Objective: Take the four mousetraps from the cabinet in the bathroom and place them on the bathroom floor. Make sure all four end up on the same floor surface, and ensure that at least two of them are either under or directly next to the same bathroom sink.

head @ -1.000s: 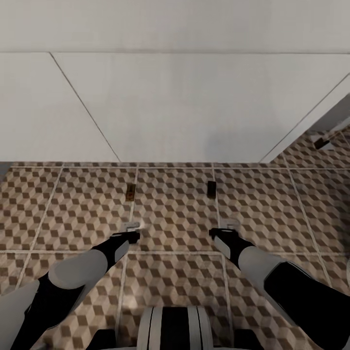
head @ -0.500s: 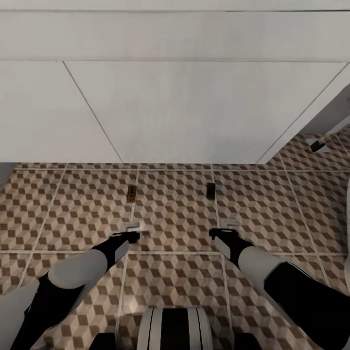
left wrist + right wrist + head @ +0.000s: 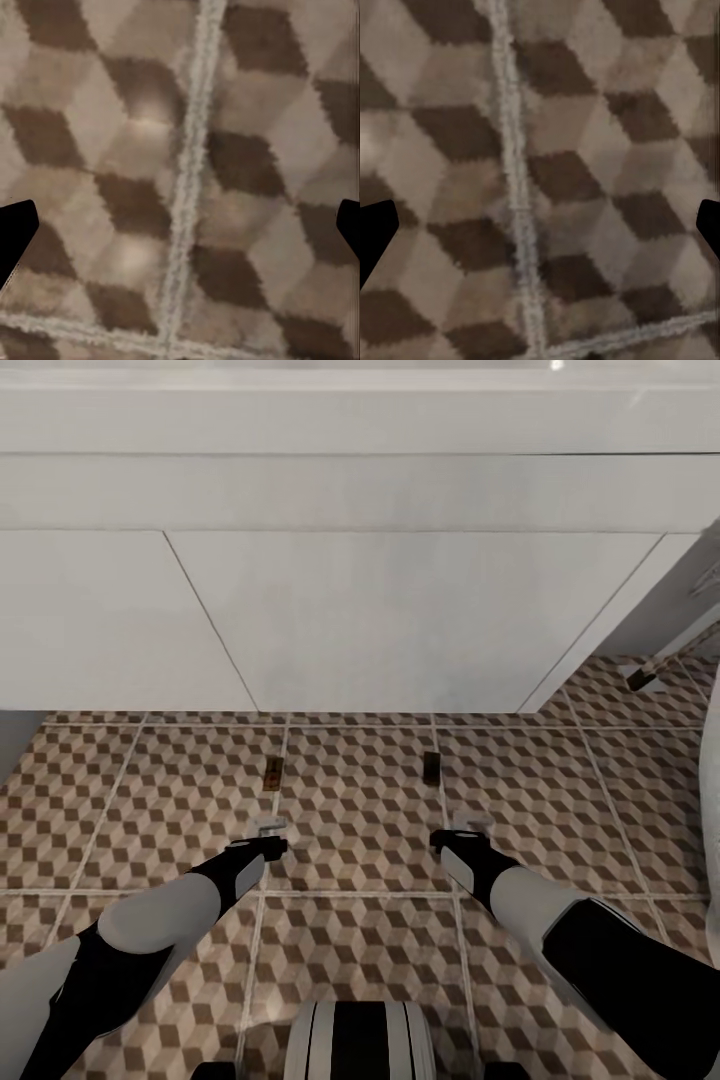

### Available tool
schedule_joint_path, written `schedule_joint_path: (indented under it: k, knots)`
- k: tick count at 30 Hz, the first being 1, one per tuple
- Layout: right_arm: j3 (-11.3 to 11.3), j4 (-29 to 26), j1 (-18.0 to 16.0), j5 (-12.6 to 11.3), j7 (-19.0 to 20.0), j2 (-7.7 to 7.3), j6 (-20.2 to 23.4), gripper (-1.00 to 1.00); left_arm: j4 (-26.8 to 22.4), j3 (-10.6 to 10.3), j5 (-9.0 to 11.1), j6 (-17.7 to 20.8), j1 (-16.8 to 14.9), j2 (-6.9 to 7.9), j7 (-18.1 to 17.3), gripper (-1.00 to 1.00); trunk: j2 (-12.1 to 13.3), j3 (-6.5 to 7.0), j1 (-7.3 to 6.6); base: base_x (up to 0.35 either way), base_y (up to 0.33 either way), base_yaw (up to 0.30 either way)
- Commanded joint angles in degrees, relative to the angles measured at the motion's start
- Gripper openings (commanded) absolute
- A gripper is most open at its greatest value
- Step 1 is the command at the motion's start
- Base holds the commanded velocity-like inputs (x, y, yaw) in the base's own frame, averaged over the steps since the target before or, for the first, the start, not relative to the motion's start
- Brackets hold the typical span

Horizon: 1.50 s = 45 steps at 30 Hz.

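Two mousetraps lie on the cube-patterned bathroom floor (image 3: 350, 830) just in front of a white vanity unit (image 3: 380, 610): one brownish mousetrap (image 3: 271, 773) and one darker mousetrap (image 3: 431, 767). My left gripper (image 3: 270, 826) hovers a short way on the near side of the brownish one. My right gripper (image 3: 471, 822) hovers likewise near the darker one. Both are open and empty; in the wrist views the left gripper (image 3: 180, 232) and right gripper (image 3: 540, 232) have bare tiles between widely spread fingertips. The cabinet is in view.
A small dark object (image 3: 640, 680) lies on the tiles at the vanity's right corner; I cannot tell what it is. A pale rounded fixture (image 3: 708, 800) stands at the right edge. Open tiled floor stretches left and right of my arms.
The head view has shifted, so more of the vanity's front and top edge shows. The mousetraps and both arms keep their places.
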Motion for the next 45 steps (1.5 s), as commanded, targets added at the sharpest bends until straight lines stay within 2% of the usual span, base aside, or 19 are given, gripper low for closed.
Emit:
schedule_joint_path:
  k: [1, 23, 36, 45]
  knots:
    - [0.5, -0.1, 0.0, -0.2, -0.3, -0.01, 0.4, 1.0, 0.1, -0.5, 0.4, 0.3, 0.0, -0.04, 0.1, 1.0, 0.0, 0.2, -0.03, 0.0, 0.0, 0.0]
    - [0.5, 0.0, 0.1, -0.3, -0.3, 0.02, 0.4, 1.0, 0.0, -0.6, 0.4, 0.4, 0.0, -0.04, 0.1, 1.0, 0.3, 5.07, -0.62, 0.0, 0.0, 0.0]
    - [0.5, 0.2, 0.5, -0.5, -0.3, 0.02, 0.3, 1.0, -0.5, -0.7, 0.4, 0.4, 0.1, -0.07, 0.2, 1.0, 5.6, 7.4, -3.47, 0.0, 0.0, 0.0]
    - [0.5, 0.3, 1.4, -0.5, -0.3, -0.08, 0.4, 1.0, -3.2, -0.7, 0.3, 0.4, 0.3, -0.01, 0.4, 1.0, 9.2, 9.02, -5.45, 0.0, 0.0, 0.0]
